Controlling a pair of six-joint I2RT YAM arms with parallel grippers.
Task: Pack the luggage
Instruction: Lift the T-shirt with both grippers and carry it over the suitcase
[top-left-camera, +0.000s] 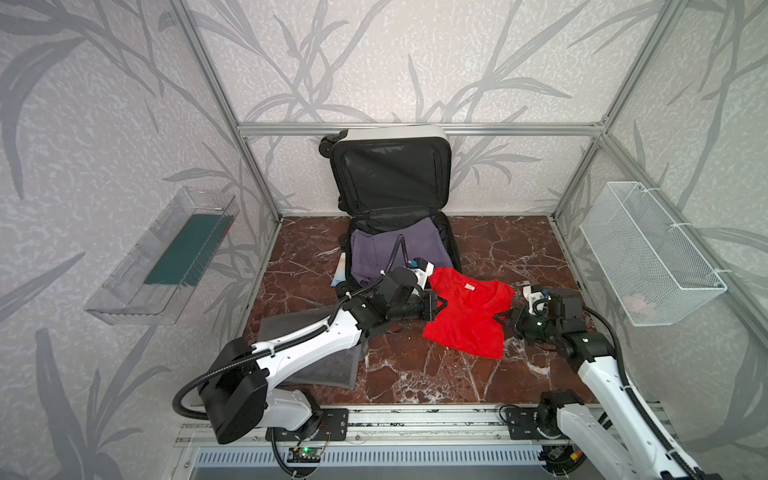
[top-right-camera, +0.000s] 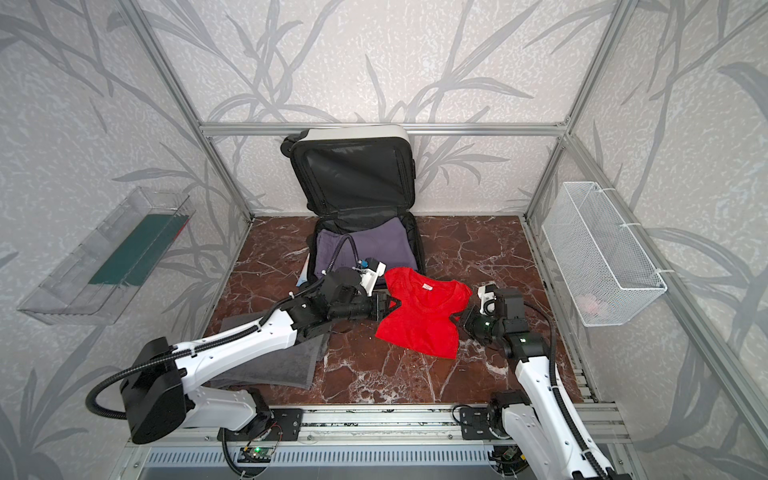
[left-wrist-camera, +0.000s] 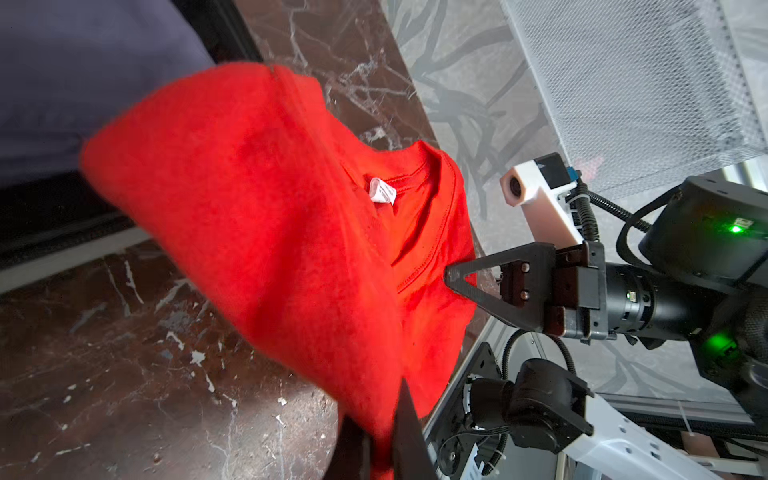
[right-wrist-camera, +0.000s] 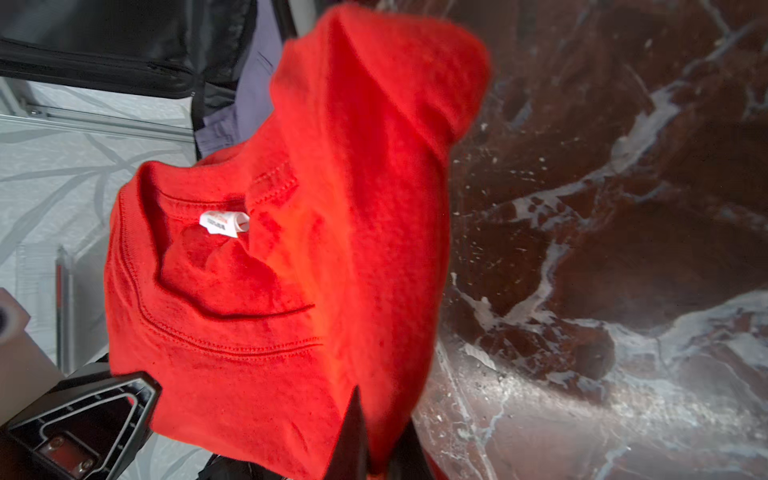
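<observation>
At the back of the worktop (top-left-camera: 415, 374), against the rear wall, the luggage (top-left-camera: 390, 178) lies open: its lid stands upright, showing the black lining, and its lower half lies flat on the marbled surface. A folded purple-grey garment (top-left-camera: 386, 253) fills that lower half. Just in front of it, a red T-shirt (top-left-camera: 469, 316) is stretched between my two arms, collar and white tag facing up. My left gripper (top-left-camera: 441, 306) is pressed together on one side of the shirt and my right gripper (top-left-camera: 501, 320) pinches the opposite side. In both top views the shirt's far corner overlaps the luggage's near right corner. I cannot tell whether its lower hem touches the surface. Under my left arm a grey towel (top-left-camera: 324, 370) lies flat. On the left wall a clear plastic bin (top-left-camera: 124, 299) holds a dark green flat item (top-left-camera: 183, 253). On the right wall a white wire mesh basket (top-left-camera: 648, 249) holds something small and pinkish (top-left-camera: 638, 303), too blurred to name.
</observation>
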